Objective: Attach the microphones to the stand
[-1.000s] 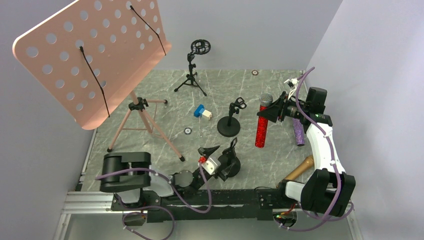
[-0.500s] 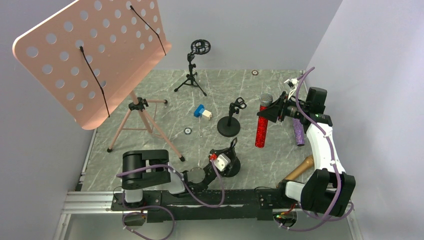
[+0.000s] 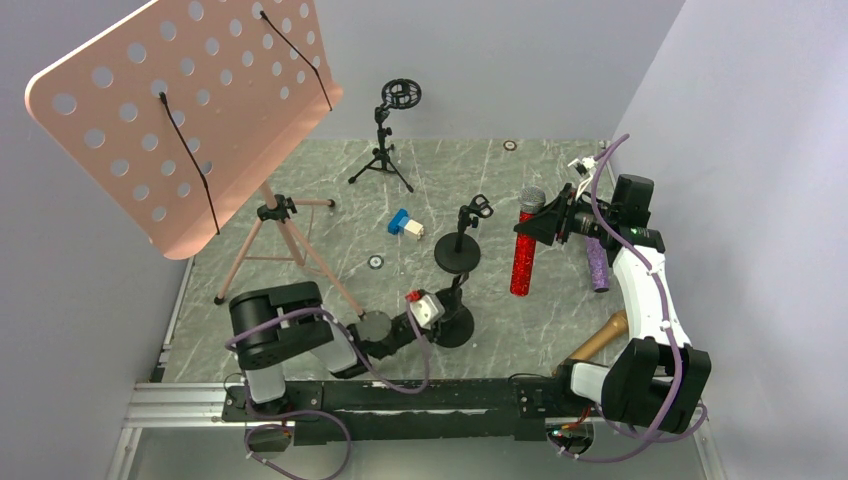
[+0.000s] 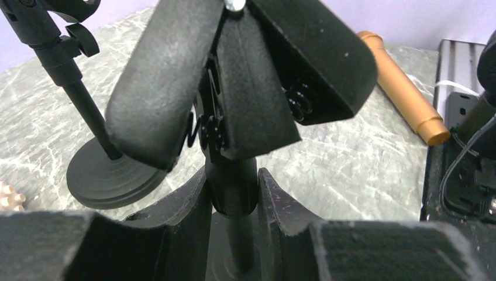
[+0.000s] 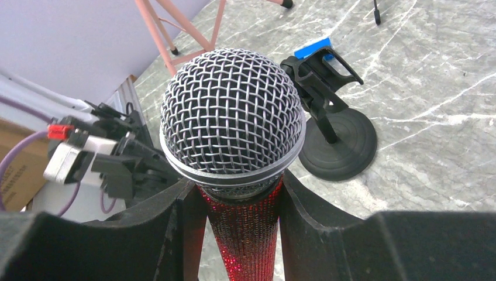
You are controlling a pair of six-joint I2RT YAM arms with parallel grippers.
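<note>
Right jaws clamp red microphone (image 5: 232,117); left jaws clamp stand (image 4: 234,190).

The left arm (image 3: 300,335) lies low and folded, its forearm reaching rightward along the near edge of the desk. The left claw (image 3: 441,303) has its fingers pressed against either side of the near stand (image 4: 243,117) at its post. The right arm (image 3: 645,290) rises tall from its base, wrist bent leftward. The right claw (image 3: 533,225) is level and clamps the upright red microphone (image 3: 522,262) just beneath its grille.
</note>
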